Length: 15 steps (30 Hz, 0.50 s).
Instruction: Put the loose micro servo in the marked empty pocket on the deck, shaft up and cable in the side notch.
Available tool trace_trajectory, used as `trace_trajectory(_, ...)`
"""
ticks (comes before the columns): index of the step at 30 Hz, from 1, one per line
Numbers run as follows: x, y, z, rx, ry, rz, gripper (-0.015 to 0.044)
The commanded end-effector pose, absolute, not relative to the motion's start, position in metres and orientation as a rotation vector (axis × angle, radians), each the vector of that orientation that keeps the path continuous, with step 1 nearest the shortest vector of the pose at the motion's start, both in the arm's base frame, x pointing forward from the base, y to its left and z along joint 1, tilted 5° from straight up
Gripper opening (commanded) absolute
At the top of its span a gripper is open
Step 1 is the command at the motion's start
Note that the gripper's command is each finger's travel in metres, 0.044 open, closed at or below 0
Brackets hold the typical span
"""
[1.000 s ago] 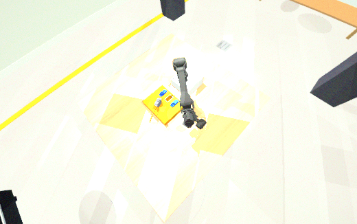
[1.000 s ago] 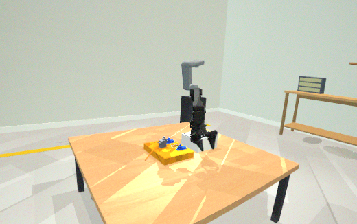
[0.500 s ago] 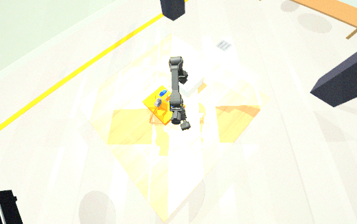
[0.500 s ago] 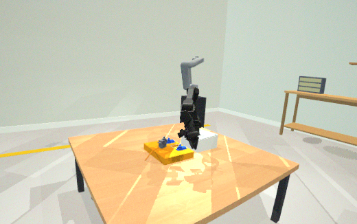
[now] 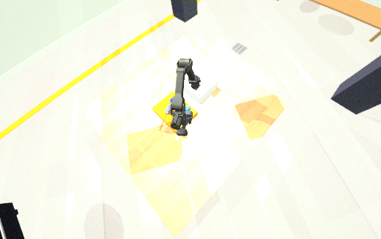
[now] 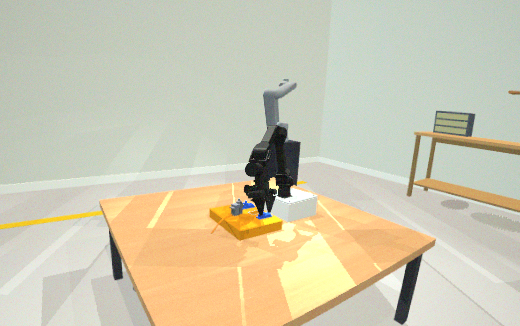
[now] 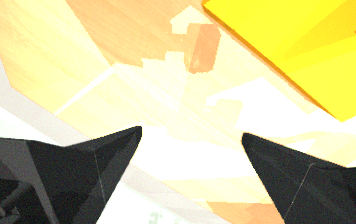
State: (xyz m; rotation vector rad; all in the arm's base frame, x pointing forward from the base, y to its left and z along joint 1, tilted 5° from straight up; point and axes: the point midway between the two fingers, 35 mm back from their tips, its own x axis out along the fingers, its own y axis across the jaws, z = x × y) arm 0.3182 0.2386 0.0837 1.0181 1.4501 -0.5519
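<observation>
The grey micro servo stands on the left part of the yellow-orange deck. A thin orange cable runs from beside it down over the deck's edge. Two blue parts show on the deck. The empty pocket is hidden behind the arm. My gripper is open and empty. In the top and exterior views it overlaps the deck's side away from the grey servo; its height is unclear. The wrist view shows table between the fingertips, the deck at upper right and no servo.
A white box stands behind the deck, by the arm's base. The wooden table extends around both. A shelf bench stands far off at the right.
</observation>
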Motion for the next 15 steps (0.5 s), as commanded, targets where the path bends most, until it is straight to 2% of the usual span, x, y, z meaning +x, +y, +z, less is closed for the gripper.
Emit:
trace_trajectory(1,0.325,0.218,0.087,1.121,1.395,-0.679,0.044)
trace_trajectory(15,0.338,0.152,0.089,1.436,1.179,-1.088,0.044)
